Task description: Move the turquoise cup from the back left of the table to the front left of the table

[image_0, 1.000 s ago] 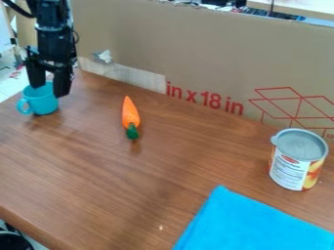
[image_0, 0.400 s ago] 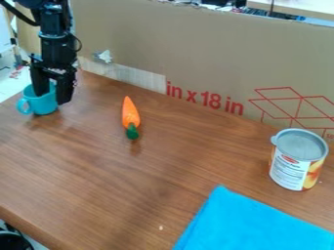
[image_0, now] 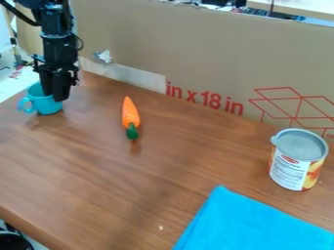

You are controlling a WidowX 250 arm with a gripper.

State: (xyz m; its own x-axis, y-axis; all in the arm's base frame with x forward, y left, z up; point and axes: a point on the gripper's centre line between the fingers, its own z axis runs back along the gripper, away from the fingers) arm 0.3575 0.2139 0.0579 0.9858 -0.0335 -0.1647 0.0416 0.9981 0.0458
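a teal, rounded mug with a loop handle [image_0: 48, 105] sits near the far edge of a brown wood-grain tabletop [image_0: 85, 166], between nine and ten o'clock, its rim in the grasp of a black two-finger gripper [image_0: 52, 94]. the fingers are clenched on the mug's wall, one inside the cup and one outside, on the side away from the handle, which points toward eight o'clock. the mug appears slightly tilted.

the one-sided pinch looks like the weak point: with the weight hanging off one wall, the mug could swing or tip toward its handle, and smooth sides could let it slide free. the table's edge runs close by at ten o'clock, so a slip there might send it to the floor.

a low pass toward three or four o'clock could clip the orange toy carrot with a green top [image_0: 131, 118], its tip at twelve, and set it rolling. the tan cardboard barrier with red print [image_0: 196, 63], rising toward twelve, could catch a wide swing. farther off are a grey-lidded can with a white and yellow label [image_0: 298, 160], between three and four, and a bright blue cloth [image_0: 251, 224] at five.
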